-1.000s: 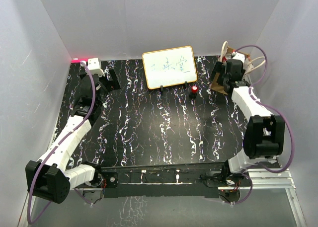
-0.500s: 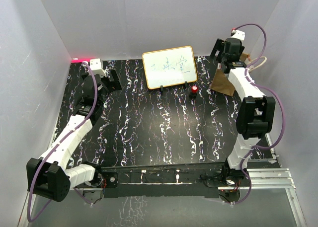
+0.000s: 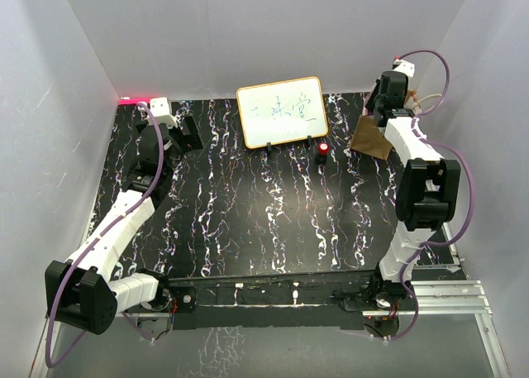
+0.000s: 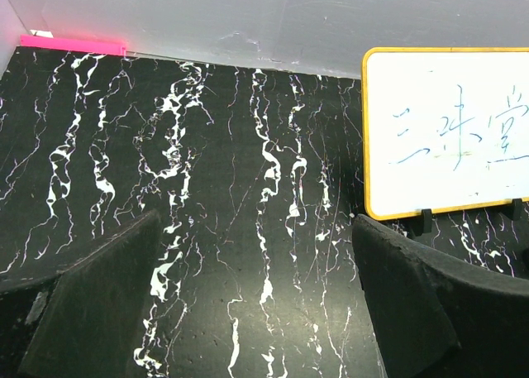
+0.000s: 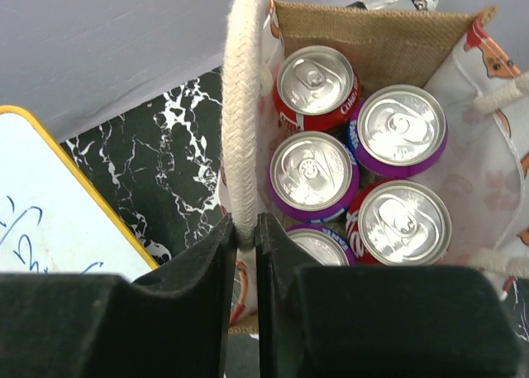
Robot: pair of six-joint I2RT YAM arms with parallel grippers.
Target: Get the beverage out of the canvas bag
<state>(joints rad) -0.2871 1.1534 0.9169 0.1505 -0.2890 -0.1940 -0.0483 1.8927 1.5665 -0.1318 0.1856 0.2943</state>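
At the far left of the surface [image 3: 248, 204], the left hand [image 4: 256, 229] hangs with its fingers wide apart and holds nothing. The white framed board [image 4: 450, 138] stands just to its right. The canvas bag [image 3: 372, 136] sits at the far right corner, well apart from that hand, so the right arm is plainly the nearer one. The right hand [image 5: 245, 225] is pinched together on the bag's pale loop handle [image 5: 241, 105], at the bag's left rim. The beverage cans [image 5: 314, 171] stand upright inside the bag, long axes vertical, lids facing up, packed closely together. They lie just beside the clamped fingers, to their right and lower down. As I judge it, a can must come straight up through the open mouth, once the handle is let go.
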